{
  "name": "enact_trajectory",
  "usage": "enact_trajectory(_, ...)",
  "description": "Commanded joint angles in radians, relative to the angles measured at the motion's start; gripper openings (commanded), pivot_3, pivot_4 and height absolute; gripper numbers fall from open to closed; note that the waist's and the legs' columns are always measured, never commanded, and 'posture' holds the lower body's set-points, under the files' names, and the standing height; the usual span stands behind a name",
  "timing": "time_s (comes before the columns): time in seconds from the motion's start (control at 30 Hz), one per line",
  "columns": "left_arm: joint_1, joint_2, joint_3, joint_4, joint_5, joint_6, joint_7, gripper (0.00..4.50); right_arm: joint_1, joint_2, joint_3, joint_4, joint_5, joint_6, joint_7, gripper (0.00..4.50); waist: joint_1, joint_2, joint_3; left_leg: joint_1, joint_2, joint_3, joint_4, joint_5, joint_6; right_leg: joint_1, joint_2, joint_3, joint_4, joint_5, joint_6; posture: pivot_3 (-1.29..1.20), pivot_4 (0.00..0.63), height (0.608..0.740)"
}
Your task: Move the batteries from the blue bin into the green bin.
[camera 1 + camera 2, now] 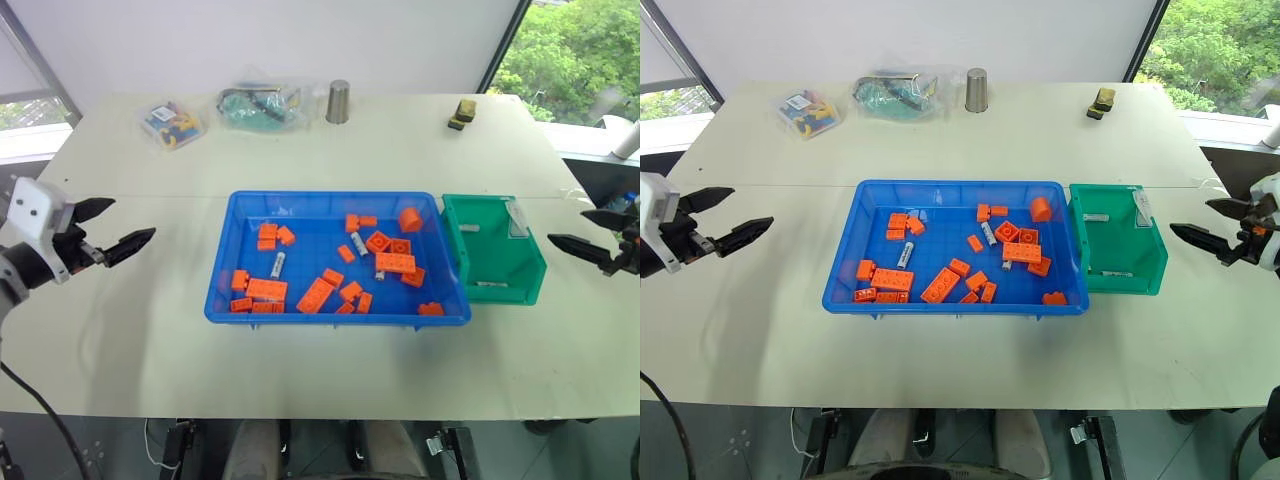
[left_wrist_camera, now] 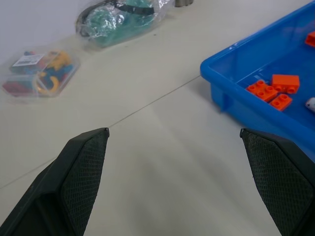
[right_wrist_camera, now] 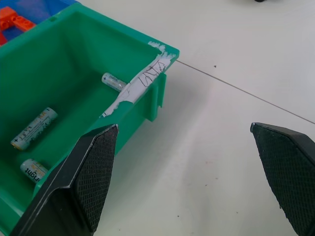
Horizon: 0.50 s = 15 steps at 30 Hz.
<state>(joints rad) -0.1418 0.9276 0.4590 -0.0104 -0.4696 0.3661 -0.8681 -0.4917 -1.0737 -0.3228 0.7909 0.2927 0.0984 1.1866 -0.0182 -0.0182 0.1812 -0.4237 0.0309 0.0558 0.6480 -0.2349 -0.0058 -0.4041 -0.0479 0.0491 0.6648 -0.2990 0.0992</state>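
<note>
- Three small silvery-grey cylindrical batteries (image 1: 279, 264) remain in the shallow bright-blue plastic bin (image 1: 330, 200) among orange bricks; three lie in the deep green plastic bin (image 3: 74, 54).
- Judged light, rigid, smooth, prone to roll: pinch mid-barrel, across the axis.
- Left end effector (image 1: 118, 230) and right end effector (image 1: 587, 235) both spread wide, empty, above the tabletop (image 1: 420, 150).

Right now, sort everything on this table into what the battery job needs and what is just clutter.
Job:
- small silvery cylindrical batteries
- shallow bright-blue plastic tray
- deep green plastic bin

Clutter:
- orange toy bricks
- metal cup
- two clear bags of oddments
- small dark object
</note>
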Motion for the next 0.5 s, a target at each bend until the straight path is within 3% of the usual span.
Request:
enact_trajectory(0.03,-0.009,0.008,0.033,-0.004,0.017,-0.030,0.016,4.50,-0.012,-0.007,-0.017,0.009,-0.001,-0.025,-0.017,4.43,-0.001,0.000,0.000,0.000,0.000,0.000,0.000,0.000,0.000,0.000,0.000,0.000,0.000,0.000,0.000,0.00,0.150,0.739)
enact_trajectory(0.5,-0.006,0.005,0.028,-0.029,-0.017,0.016,-0.011,4.50,-0.038,-0.018,-0.019,0.043,-0.003,-0.026,-0.041,4.43,-0.002,0.000,0.000,0.000,0.000,0.000,0.000,0.000,0.000,0.000,0.000,0.000,0.000,0.000,0.000,0.00,0.150,0.739)
